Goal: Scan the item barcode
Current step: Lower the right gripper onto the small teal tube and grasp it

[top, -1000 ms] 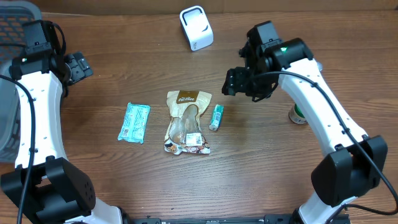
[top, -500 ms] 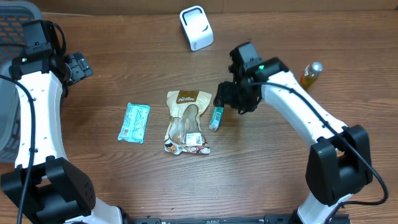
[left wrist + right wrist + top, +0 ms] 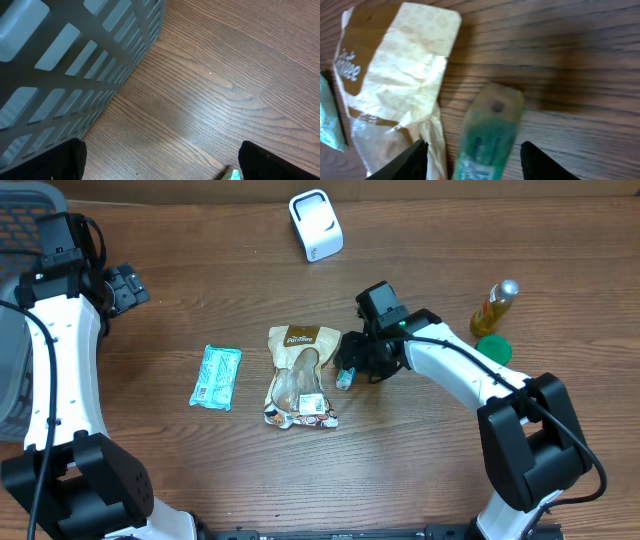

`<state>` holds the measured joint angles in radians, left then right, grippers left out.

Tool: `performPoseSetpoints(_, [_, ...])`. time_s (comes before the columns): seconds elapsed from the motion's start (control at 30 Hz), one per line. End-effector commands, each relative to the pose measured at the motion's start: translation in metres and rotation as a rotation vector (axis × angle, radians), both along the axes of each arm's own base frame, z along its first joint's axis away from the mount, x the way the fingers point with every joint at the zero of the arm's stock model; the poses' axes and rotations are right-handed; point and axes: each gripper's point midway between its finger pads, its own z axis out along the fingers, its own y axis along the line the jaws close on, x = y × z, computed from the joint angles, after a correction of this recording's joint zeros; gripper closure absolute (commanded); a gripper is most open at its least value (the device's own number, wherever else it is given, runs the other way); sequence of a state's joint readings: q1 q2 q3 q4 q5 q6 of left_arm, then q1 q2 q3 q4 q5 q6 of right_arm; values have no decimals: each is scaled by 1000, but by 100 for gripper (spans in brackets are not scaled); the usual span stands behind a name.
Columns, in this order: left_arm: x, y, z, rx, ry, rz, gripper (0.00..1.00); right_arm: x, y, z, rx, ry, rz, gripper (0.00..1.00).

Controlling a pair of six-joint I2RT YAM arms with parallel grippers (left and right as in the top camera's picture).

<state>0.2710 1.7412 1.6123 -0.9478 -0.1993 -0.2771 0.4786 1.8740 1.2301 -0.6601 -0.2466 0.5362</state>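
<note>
Overhead cam: the right hand [image 3: 350,362] is down low over the small green tube [image 3: 344,379], which lies flat on the tabletop [image 3: 430,470] just beside the right edge of a tan snack pouch [image 3: 300,375]. On the right wrist cam you can see the tube [image 3: 487,132] sitting between the two dark fingers [image 3: 409,161], one on each side. There's a bit of a gap on both sides, so the hand is partly open around it and not gripping anything.

The white barcode scanner [image 3: 316,225] stands near the far edge, well apart from the tube. A teal packet [image 3: 216,377] lies left of the pouch. Off to the right there's a small bottle of yellowish liquid [image 3: 497,305] and a round green thing [image 3: 492,348] near it; can't tell what that one is.

The left hand [image 3: 122,283] is up by the far left, near the grey basket [image 3: 20,205]. On the left wrist cam its fingers [image 3: 50,160] sit at the two bottom corners, spread wide and empty, with bare wood and the basket wall [image 3: 65,60] in front.
</note>
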Motion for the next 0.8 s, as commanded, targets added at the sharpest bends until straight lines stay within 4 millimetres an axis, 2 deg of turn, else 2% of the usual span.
performPoseSetpoints(0.0, [1,7,11,23,-21,6,0,-4,4,-2,-5,0,-3,44])
performPoseSetpoints(0.27, [1,7,11,23,-21,6,0,3,-11,-7,-85,-20,-87,46])
performPoseSetpoints(0.6, [1,7,11,24,-21,6,0,2,-11,-9,-90,-15,-88,48])
performPoseSetpoints(0.77, [1,7,11,24,-21,6,0,1,-12,-12,-90,-14,-88,53])
